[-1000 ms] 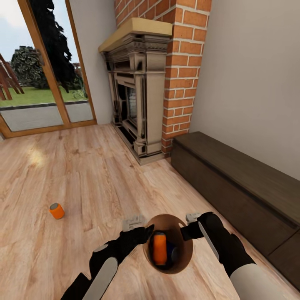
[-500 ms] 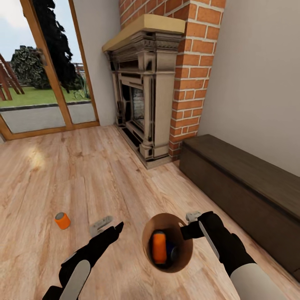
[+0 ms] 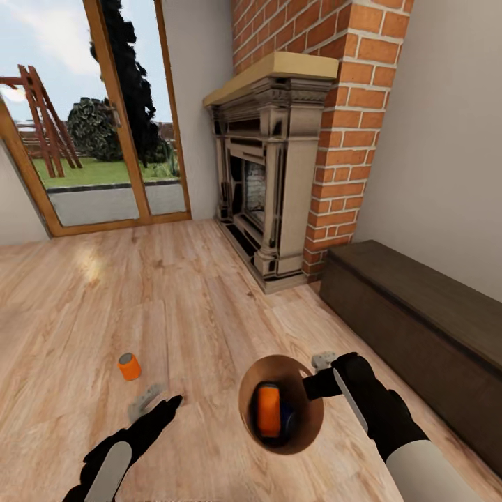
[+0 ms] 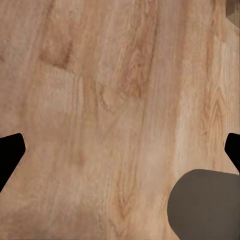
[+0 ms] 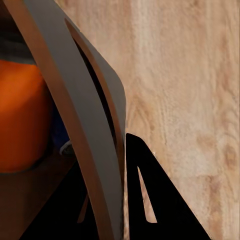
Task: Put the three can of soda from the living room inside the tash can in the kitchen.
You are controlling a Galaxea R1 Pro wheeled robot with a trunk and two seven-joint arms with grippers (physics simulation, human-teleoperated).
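A pale wood floor (image 3: 209,307) runs to a far brick fireplace (image 3: 279,160), glass doors (image 3: 90,118) at left, dark bench (image 3: 418,314) along the right wall.

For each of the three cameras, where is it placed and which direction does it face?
Head view: on the head, facing forward and down at both arms, the trash can, a loose orange can.
Left wrist view: looks down at wood floor; dark fingertips at the edges.
Right wrist view: along the right gripper, clamped on the bin's rim.
Head and right wrist views share the bin.
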